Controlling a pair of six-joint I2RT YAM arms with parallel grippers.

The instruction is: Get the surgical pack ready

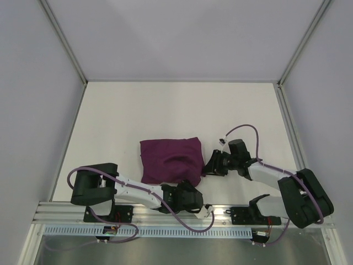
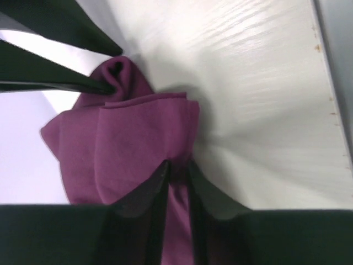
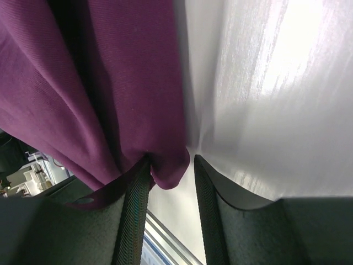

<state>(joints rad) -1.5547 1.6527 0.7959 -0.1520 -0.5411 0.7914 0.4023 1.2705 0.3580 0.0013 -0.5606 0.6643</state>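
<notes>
The surgical pack (image 1: 168,157) is a dark purple pillow-like cloth bundle lying at the middle of the table. No steel tray, instruments or gauze show; whether they are inside cannot be seen. My left gripper (image 1: 188,186) is at the bundle's near right corner. In the left wrist view it (image 2: 177,163) is shut on a fold of the purple cloth (image 2: 132,138). My right gripper (image 1: 206,168) is at the bundle's right edge. In the right wrist view it (image 3: 171,160) is open, with a cloth corner (image 3: 171,171) hanging between the fingers against the left one.
The white table (image 1: 182,110) is walled by pale panels at the left, back and right. An aluminium rail (image 1: 182,212) with both arm bases runs along the near edge. The right gripper's dark fingers (image 2: 49,77) show at the left wrist view's top left, touching a cloth corner.
</notes>
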